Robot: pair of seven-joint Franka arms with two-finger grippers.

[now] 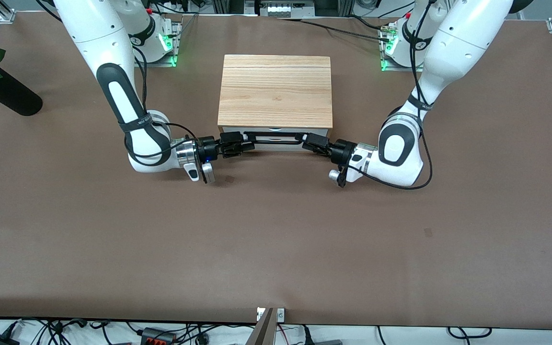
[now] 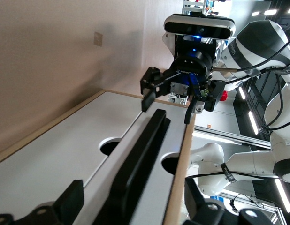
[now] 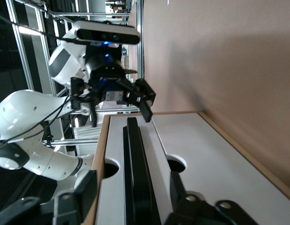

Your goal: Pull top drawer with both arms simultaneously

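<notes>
Even overhead light falls bright on the brown table [image 1: 276, 239], casting soft shadows beneath both arms beside the wooden box [image 1: 275, 91]. Ceiling strip lights glare in the wrist views; near fingers blur.

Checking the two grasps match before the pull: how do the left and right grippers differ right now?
The left gripper is at the bar handle's end toward the left arm's side of the table; the right gripper is at the other end. The left forearm slants in the front view, the right slants the opposite way. Both have fingers open, astride the handle, and the top drawer looks closed.
</notes>
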